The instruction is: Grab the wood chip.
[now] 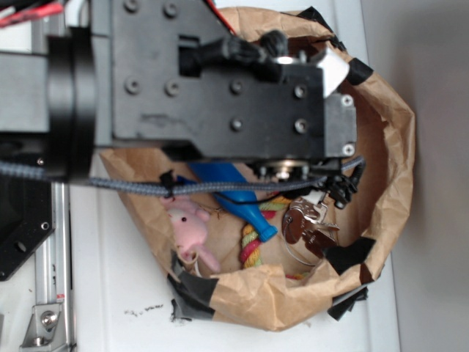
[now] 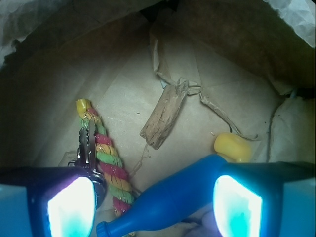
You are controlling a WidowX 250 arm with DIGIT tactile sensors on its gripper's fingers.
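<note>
We see the jaws spread wide with nothing between them, hanging above the blue bottle toy [image 2: 170,200]. Beyond it the wood chip [image 2: 164,115] lies tilted on the paper bag [image 2: 123,89] floor, beside the rope toy [image 2: 106,158].

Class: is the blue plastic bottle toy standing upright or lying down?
Lying down: the blue plastic bottle toy rests on its side on the brown paper bag's floor.

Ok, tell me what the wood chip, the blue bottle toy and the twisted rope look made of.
Wood chip: raw wood or bark, matte, with lengthwise grain and splintered ends.
Blue bottle toy: probably plastic or rubber, smooth with a soft sheen.
Rope: twisted fibre strands, likely cotton, in red, green and yellow.
</note>
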